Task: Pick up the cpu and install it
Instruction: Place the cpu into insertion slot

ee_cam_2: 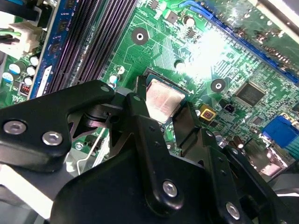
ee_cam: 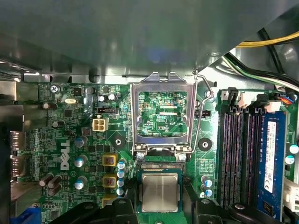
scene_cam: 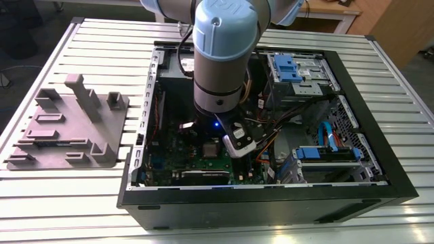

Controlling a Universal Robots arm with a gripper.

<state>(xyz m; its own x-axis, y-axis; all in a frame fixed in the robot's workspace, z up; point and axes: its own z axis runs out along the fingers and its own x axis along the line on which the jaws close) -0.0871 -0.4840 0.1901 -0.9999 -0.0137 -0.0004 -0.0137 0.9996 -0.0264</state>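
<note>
In the second wrist view the hand (ee_cam_2: 164, 105) hangs just over the cpu (ee_cam_2: 163, 101), its black fingers (ee_cam_2: 140, 100) spread to either side of the silvery square; whether the tips touch the chip's edges cannot be told. The cpu lies flat in its socket on the green motherboard (ee_cam_2: 196, 51), with the dark memory slots (ee_cam_2: 88, 42) running beside it.

In the first wrist view the cpu (ee_cam: 160, 192) sits square in the socket with the fingers (ee_cam: 205, 207) beside it. Just beyond it the metal load plate (ee_cam: 162, 116) stands swung open with its wire lever (ee_cam: 202, 116) alongside, so the chip is uncovered. The memory slots (ee_cam: 243, 154) and a blue memory stick (ee_cam: 270, 158) lie to one side, and a small white connector (ee_cam: 100, 124) and several yellow square parts (ee_cam: 109, 160) to the other.

In the exterior view the cpu (scene_cam: 210, 149) shows as a small grey square on the board inside the open computer case (scene_cam: 265, 203), beneath the grey arm (scene_cam: 220, 61) that reaches down into it. Blue drive brackets (scene_cam: 288, 68) sit at the case's far end. To the exterior view's left a grey fixture plate (scene_cam: 68, 127) with upright blocks rests on the slatted bench (scene_cam: 81, 203), well apart from the hand
</note>
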